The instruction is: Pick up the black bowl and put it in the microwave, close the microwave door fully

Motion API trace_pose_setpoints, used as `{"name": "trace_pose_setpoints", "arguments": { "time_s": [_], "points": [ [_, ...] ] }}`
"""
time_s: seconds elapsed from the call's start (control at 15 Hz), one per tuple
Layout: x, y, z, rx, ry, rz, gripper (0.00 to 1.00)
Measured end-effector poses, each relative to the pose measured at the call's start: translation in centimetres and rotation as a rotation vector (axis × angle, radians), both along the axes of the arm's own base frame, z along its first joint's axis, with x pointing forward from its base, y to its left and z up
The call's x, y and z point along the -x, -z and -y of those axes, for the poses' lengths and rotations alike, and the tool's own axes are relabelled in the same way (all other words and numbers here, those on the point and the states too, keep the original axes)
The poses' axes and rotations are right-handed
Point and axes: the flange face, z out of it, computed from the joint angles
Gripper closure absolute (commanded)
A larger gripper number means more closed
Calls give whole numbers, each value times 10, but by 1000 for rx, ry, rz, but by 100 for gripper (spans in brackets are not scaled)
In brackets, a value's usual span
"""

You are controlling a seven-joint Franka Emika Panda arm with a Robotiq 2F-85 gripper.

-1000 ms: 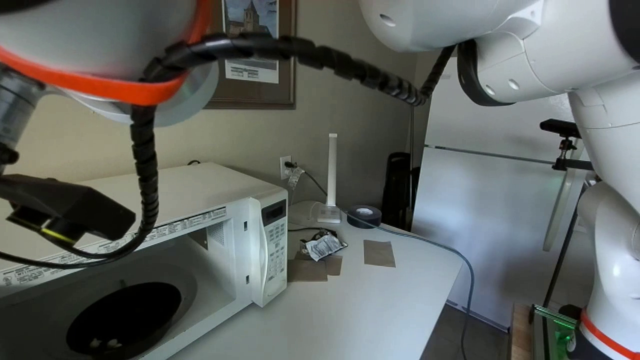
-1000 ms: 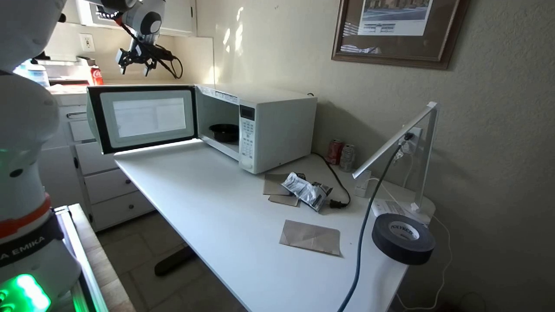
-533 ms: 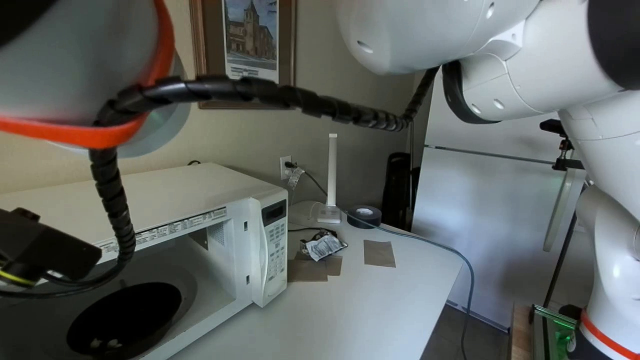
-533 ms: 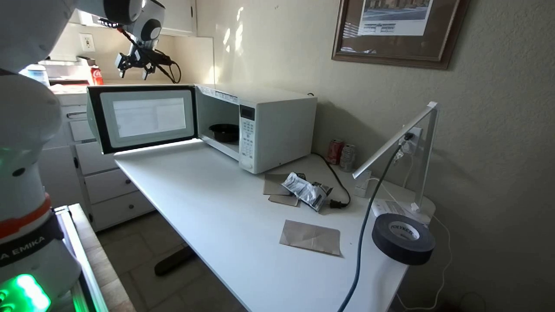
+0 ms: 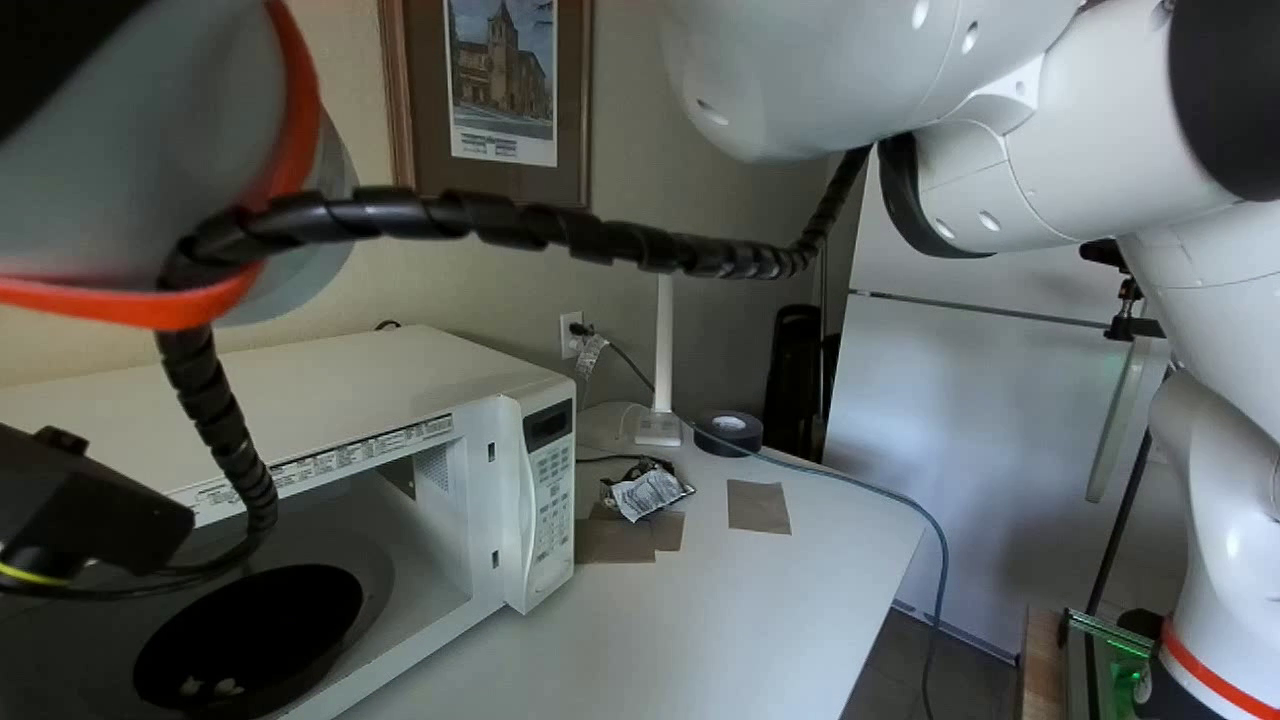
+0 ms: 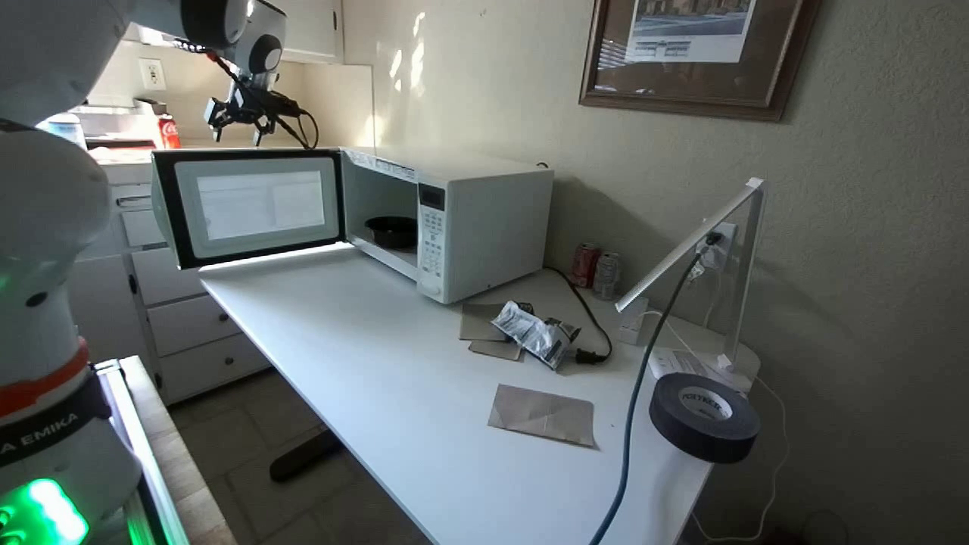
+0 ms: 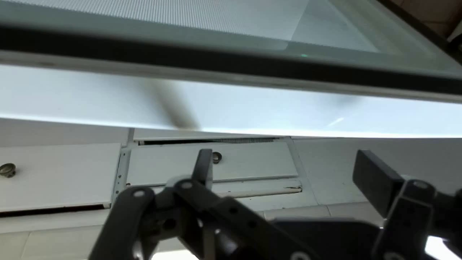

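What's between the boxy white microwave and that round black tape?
From microwave to tape, an exterior view shows a crumpled silvery packet, flat brown sheets, a black plug-ended cable and a grey cable.

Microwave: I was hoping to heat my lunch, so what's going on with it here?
A robot arm is partway through a job with it. The black bowl sits inside the microwave, and the microwave door stands wide open. The gripper is open and holds nothing; it hangs near the door's top edge, without touching it. Shutting the door seems to be what's left, so that is probably the next step.
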Motion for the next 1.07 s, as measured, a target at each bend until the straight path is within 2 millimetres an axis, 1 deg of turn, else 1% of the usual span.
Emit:
{"name": "trace_pose_setpoints", "arguments": {
  "time_s": [0.4,0.73,1.07],
  "points": [
    [1,-6,4,99,14,-20,0],
    [4,-11,-3,85,21,-21,0],
    [4,1,-2,135,9,-21,0]
  ]
}}
